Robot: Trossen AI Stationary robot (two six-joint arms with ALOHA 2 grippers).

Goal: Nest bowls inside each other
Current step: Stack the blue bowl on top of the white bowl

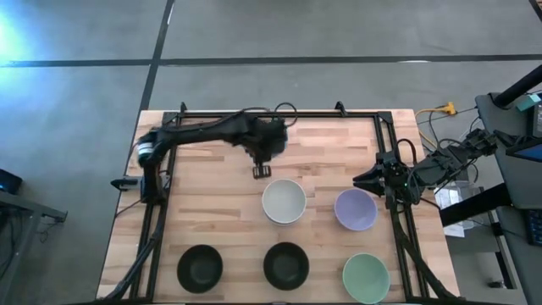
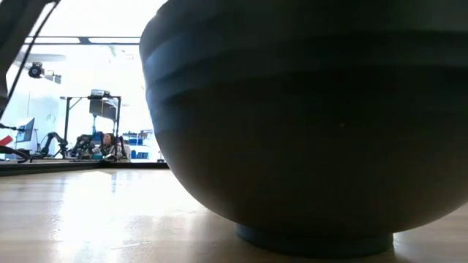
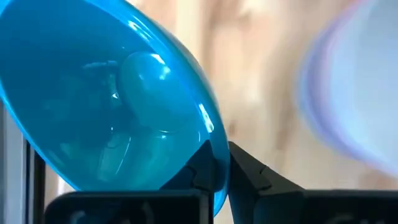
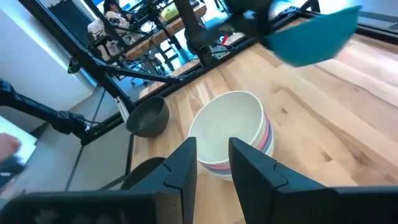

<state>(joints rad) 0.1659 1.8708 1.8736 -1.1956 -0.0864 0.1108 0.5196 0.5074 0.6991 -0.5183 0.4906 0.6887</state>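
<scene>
My left gripper [image 3: 221,167] is shut on a blue bowl [image 3: 106,93], which hangs above the table's far middle [image 4: 311,31]. In the high view the arm [image 1: 261,169] hides that bowl. A white bowl [image 1: 284,201] sits nested in a pink one [image 4: 264,146] at mid-table. On the table stand a lavender bowl [image 1: 356,209], a pale green bowl [image 1: 366,278] and two black bowls [image 1: 200,267] [image 1: 285,265]. My right gripper [image 4: 212,152] waits open at the right edge [image 1: 366,180], holding nothing. My left gripper holds the blue bowl by its rim [image 3: 217,149], one finger inside the bowl and one outside. The fingers come slanting down from above. The bowl hangs tilted, lifted clear of the table.
One black bowl [image 2: 307,124] stands right in front of the low camera and fills its view. Dark frame rails [image 1: 161,195] [image 1: 398,212] run along the table's left and right sides. Bare wood [image 1: 203,161] lies at the far left of the table.
</scene>
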